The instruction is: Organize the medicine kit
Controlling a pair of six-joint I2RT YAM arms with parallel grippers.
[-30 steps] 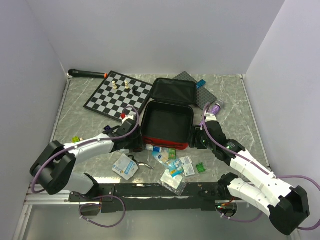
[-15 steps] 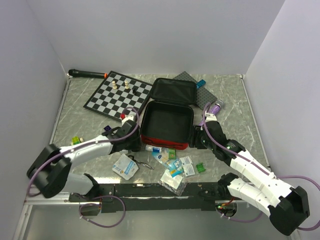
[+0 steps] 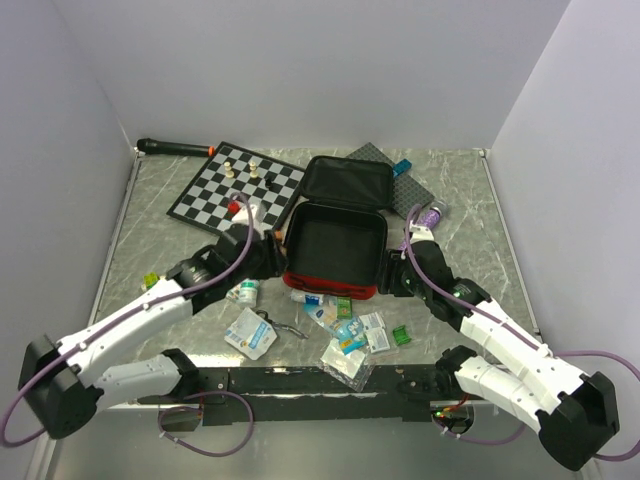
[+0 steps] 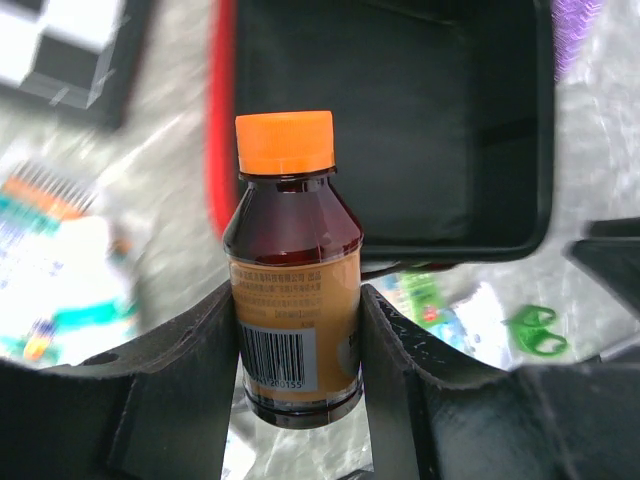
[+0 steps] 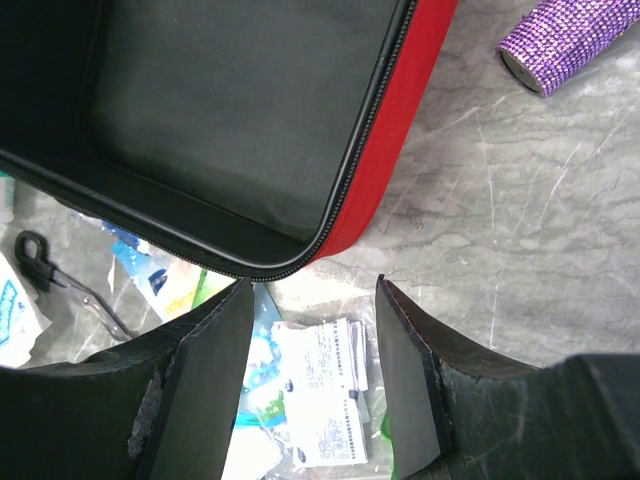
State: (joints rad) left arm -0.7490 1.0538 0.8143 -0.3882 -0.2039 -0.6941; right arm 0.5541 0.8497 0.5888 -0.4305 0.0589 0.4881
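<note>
At mid-table, medicine kit (image 3: 330,287), unzipped, lid laid back toward 12 o'clock. At its 9 o'clock, left gripper (image 4: 298,305), clamped on a brown bottle (image 4: 290,250) with an orange cap. At its 4 o'clock, right gripper (image 5: 310,310), fingers apart and holding nothing, above loose packets (image 5: 325,395) beside the kit's red corner. Chessboard (image 3: 237,185) at 10 o'clock of the kit.

the left wrist view blurs the black-and-white chessboard (image 4: 70,45) and the white printed packets (image 4: 60,280), and its top edge cuts off the soft red fabric zip case (image 4: 420,120). small print on the orange-capped amber bottle (image 4: 295,270) is unreadable. the right wrist view's edge crops the purple glittery cylinder (image 5: 560,42); the right end effector (image 5: 312,288) hides part of the white paper sachets (image 5: 320,400).
</note>
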